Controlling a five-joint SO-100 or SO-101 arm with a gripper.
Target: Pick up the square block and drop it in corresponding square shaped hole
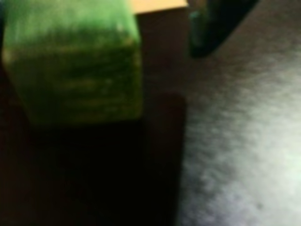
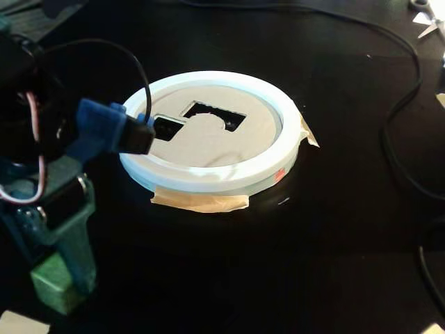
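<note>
Lower left of the fixed view: arm reaching steeply down, teal gripper (image 2: 59,278) near the bottom edge, closing around the square block (image 2: 52,282). Blue connector (image 2: 104,129) and black plug above it on the wrist, red and white wires looped at the left edge, black cable arcing over toward the disc. One teal finger (image 2: 76,240) running down the right face of the cube; other finger hidden behind.

Block green, worn and mottled, standing on the black table (image 2: 334,229), not yet held. Cube, so no real long axis; one corner edge turned toward the camera, faces roughly upright, top slightly tilted. Well apart from the disc, down and left of it.

Tan cardboard disc (image 2: 208,142) inside a white hoop (image 2: 278,118), taped to the table with masking tape (image 2: 201,202) at front and right. Square shaped hole (image 2: 167,127) dark, at the disc's left side, partly covered by the black plug. Larger cutout with curved notch (image 2: 215,115) just right of it. Black cable (image 2: 396,139) curving along the right side.

Wrist view: blurred. Green block (image 1: 75,70) filling upper left, wood grain faint, dark shadow below. Dark teal fingertip (image 1: 202,37) at top, apart from the block's right face. Pale strip (image 1: 157,4) at the top edge, identity unclear. Grey sheen of table at right.
</note>
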